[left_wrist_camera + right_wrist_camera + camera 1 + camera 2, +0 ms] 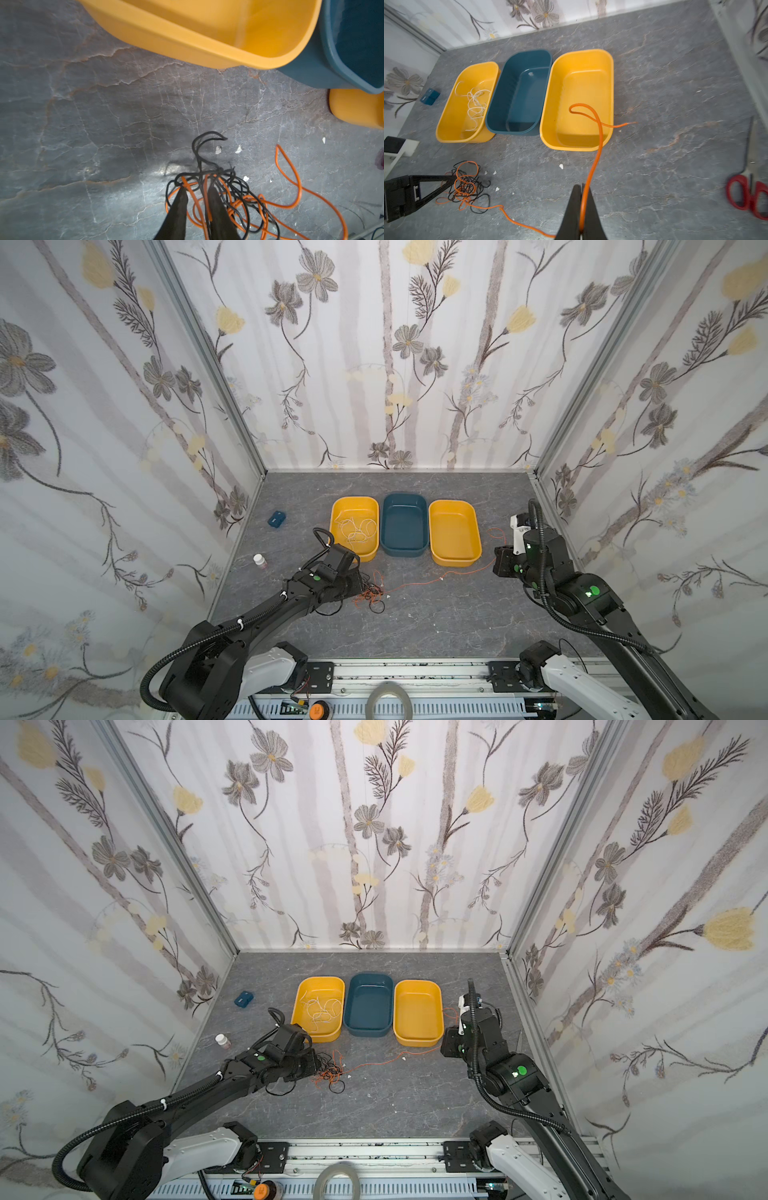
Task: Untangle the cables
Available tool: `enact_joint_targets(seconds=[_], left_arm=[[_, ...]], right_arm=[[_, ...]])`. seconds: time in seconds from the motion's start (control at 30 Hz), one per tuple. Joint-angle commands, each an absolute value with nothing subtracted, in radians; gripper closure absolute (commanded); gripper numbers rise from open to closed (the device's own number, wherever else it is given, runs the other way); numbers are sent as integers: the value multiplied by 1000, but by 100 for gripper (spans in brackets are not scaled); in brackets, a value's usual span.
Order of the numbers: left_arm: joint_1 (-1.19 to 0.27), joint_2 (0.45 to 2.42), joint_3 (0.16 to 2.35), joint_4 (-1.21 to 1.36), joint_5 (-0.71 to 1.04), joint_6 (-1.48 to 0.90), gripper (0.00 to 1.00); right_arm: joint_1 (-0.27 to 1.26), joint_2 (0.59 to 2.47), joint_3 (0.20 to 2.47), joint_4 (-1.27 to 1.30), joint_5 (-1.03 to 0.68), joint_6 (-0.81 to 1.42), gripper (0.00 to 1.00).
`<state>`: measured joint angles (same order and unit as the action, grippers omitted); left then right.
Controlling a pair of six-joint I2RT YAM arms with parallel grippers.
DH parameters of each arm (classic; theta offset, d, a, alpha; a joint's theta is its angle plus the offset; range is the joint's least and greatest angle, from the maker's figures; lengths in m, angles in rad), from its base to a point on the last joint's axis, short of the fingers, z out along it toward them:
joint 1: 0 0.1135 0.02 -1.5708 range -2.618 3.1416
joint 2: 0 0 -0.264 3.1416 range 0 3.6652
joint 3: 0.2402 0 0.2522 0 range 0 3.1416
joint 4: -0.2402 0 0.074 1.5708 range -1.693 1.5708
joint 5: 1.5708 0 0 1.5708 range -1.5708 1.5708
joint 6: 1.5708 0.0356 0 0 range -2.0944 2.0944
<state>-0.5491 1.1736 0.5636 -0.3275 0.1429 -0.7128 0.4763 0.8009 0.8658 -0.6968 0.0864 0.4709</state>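
The left arm (pixel 266 610) stretches forward and low, its left gripper (pixel 197 187) tipped down, fingers (pixel 179 199) slightly parted; the right arm (pixel 582 597) is raised, elbow bent, right gripper (pixel 582 188) pinched tight

Orange cable (pixel 592 166) and black cable (pixel 193 145) knotted together; white cable (pixel 476 101) coiled well apart.

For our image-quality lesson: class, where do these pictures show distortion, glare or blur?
In both top views, wide-angle distortion makes the corner posts lean outward; in the left wrist view, glare brightens the table just ahead of the left claw and the near yellow bin looks soft; in the right wrist view, the red scissors smear at the picture's edge while the orange cable is sharp.
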Motion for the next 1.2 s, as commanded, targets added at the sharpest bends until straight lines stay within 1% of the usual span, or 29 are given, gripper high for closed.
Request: enact_joint_targets(seconds=[0.0,0.13,0.33,0.37,0.43,0.5,0.57,0.6,0.7,0.83,0.93,1.03,1.17], left_arm=[[-548,1170,563,-300,193,-709,70],[-550,1153,584,-324,198,-697,58],[-568,1113,655,-400,185,-671,47],[-573,1111,664,-407,184,-669,46],[-585,1109,677,-417,180,-667,44],[-600,1112,680,-416,178,-669,44],[-616,1120,679,-407,174,-678,43],[-625,1122,677,-403,172,-685,43],[-661,1129,667,-378,168,-709,42],[-706,1148,637,-317,172,-750,42],[-735,1179,621,-276,170,-772,42],[-748,1207,606,-239,169,-785,44],[-755,1233,598,-209,166,-790,45]], right_arm=[[485,811,799,-597,-55,565,100],[500,807,719,-593,-50,627,100],[506,777,645,-708,16,689,100],[507,774,635,-721,19,697,98],[509,770,614,-761,30,710,87],[508,766,610,-789,42,715,79],[510,759,612,-812,64,715,68],[511,756,616,-821,74,714,65],[532,751,632,-821,87,709,65],[612,784,646,-727,76,717,64],[666,842,626,-545,-3,754,63],[703,950,621,-359,-81,808,62],[761,1101,683,-253,-82,836,61]])
